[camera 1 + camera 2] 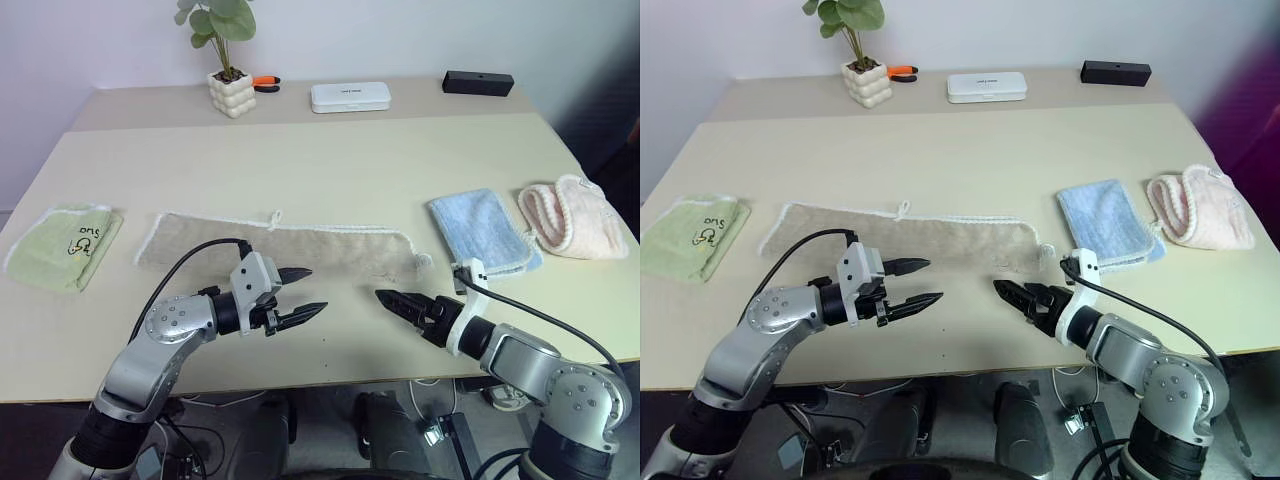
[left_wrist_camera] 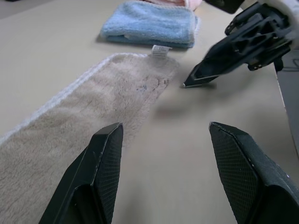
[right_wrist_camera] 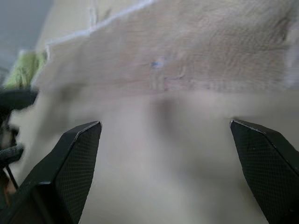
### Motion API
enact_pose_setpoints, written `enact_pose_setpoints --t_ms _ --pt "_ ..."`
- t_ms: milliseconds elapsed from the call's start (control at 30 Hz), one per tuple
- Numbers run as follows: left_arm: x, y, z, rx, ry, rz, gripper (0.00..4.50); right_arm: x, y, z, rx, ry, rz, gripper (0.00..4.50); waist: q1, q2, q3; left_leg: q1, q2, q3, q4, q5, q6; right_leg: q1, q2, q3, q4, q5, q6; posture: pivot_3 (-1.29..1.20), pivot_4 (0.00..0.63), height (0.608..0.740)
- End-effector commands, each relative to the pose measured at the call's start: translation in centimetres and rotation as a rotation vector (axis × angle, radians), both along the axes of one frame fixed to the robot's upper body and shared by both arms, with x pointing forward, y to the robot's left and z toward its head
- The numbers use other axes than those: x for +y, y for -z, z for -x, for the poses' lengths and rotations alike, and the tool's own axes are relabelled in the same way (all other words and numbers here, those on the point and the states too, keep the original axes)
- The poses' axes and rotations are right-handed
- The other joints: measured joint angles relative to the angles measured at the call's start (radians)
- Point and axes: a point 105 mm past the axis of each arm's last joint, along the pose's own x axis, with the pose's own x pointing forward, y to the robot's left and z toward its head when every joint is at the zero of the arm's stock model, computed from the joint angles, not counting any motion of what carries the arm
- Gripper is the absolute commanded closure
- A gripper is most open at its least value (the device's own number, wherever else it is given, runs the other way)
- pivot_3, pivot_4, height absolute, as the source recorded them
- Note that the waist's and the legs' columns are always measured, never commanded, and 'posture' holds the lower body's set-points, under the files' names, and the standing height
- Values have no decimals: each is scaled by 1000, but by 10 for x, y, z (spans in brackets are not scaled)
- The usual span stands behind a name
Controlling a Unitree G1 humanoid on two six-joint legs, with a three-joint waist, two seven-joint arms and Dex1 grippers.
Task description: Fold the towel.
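Both grippers, left gripper [image 1: 300,295] and right gripper [image 1: 392,299], stand spread and empty over bare table [image 1: 330,160]; the towel [image 1: 275,246], a long folded strip, lies flat just beyond their tips; pinching only its upper layer would undo that fold; tips may collide.
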Motion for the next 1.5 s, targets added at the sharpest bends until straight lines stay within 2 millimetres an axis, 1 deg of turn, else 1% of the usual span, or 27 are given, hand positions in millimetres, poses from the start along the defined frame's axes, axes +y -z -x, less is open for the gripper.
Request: enact_pose_setpoints --t_ms 33,133,167,200,233,300,333,367,467,633,667,733,867,967,1000,1100,1267,1333,1367,1400,1500 --pt "1 -13 3 -46 9 12 1532 -12 8 -19 85 158 -53 27 -4 0 -1 0 0 0 0 0 0 0 0 0 0 0 0 0 150 740" --pt "4 -13 3 -47 -1 5 1532 -15 8 -33 121 248 -98 27 -4 1 -2 0 1 0 0 0 0 0 1 0 0 0 0 0 150 740" --pt "4 -12 4 -47 -5 3 1532 -15 8 -36 127 266 -108 410 -3 1 -3 0 1 0 0 0 0 0 2 0 0 0 -1 0 150 740" --pt "5 -12 4 -48 -7 2 1532 -15 7 -38 130 276 -117 541 -2 1 -3 0 1 0 0 0 0 0 2 0 0 0 -1 0 150 740" --pt "5 -12 4 -48 -10 2 1532 -15 6 -41 133 292 -127 820 -2 1 -3 0 1 0 0 0 0 0 2 0 0 0 -1 0 150 740" --pt "4 -12 5 -49 -15 4 1532 -14 3 -44 132 310 -121 1788 -1 1 -3 0 1 1 0 0 0 1 1 0 -1 0 -1 0 150 740" --pt "4 -12 6 -49 -17 6 1532 -15 3 -45 129 316 -111 2374 -2 1 -3 0 1 1 0 0 0 1 1 0 -1 0 -1 0 150 740" --pt "4 -12 6 -48 -18 7 1532 -15 2 -45 126 321 -106 2838 -3 2 -3 0 1 1 0 0 0 0 1 0 -1 0 -1 0 150 740" --pt "3 -11 7 -45 -20 6 1532 -18 -1 -46 114 346 -98 4465 -5 2 -3 0 1 1 -1 0 0 0 2 0 -1 0 -1 0 150 740" --pt "2 -10 7 -42 -19 6 1532 -21 -5 -42 104 343 -79 4489 -3 3 -3 0 1 1 -1 0 0 0 2 0 -1 0 -1 0 150 740" --pt "2 -9 6 -42 -19 6 1532 -21 -6 -40 99 333 -82 4244 -3 3 -3 0 1 1 -1 0 0 0 2 0 -1 0 -1 0 150 740" --pt "2 -9 5 -41 -20 5 1532 -22 -7 -36 95 317 -87 3659 -3 3 -3 0 1 1 -1 0 0 0 2 0 -2 0 -1 0 150 740" --pt "1 -8 4 -40 -19 6 1532 -25 -8 -33 98 313 -85 1709 -5 3 -3 0 2 1 -1 0 1 0 3 0 -2 0 -1 0 150 740" --pt "-1 -7 3 -40 -14 5 1532 -30 -3 -31 139 353 -85 230 -3 3 -3 0 2 1 -1 0 1 0 3 0 -2 -2 -4 0 150 740" --pt "-1 -7 3 -40 -14 6 1532 -31 -3 -32 146 360 -90 54 -3 3 -3 0 3 1 -1 0 1 0 3 0 -2 -2 -4 0 150 740" --pt "-2 -7 2 -42 -16 8 1532 -26 -3 -40 166 367 -127 54 -3 3 -3 0 2 0 -1 0 1 1 3 0 -3 -2 -4 0 150 740" --pt "-3 -8 0 -50 -22 11 1532 -21 5 -56 207 380 -136 54 -7 3 -4 0 4 0 -1 0 1 1 5 0 -3 -1 -5 0 150 740" --pt "-3 -8 -1 -53 -26 10 1532 -24 8 -60 215 403 -136 596 -7 3 -4 0 4 0 -1 0 1 1 6 0 -3 -1 -5 0 150 740" --pt "-3 -9 -1 -55 -29 9 1532 -25 8 -63 216 416 -136 1028 -7 3 -4 0 4 1 -1 0 1 1 6 0 -4 -1 -5 0 150 740" --pt "-3 -9 -1 -56 -32 8 1532 -27 8 -65 215 428 -137 1360 -7 3 -4 0 4 1 -1 0 1 1 6 0 -4 -1 -5 0 150 740" --pt "-2 -9 0 -56 -35 8 1532 -30 7 -67 201 448 -135 2942 -7 3 -4 0 4 1 -1 0 1 1 6 0 -4 -1 -5 0 150 740"
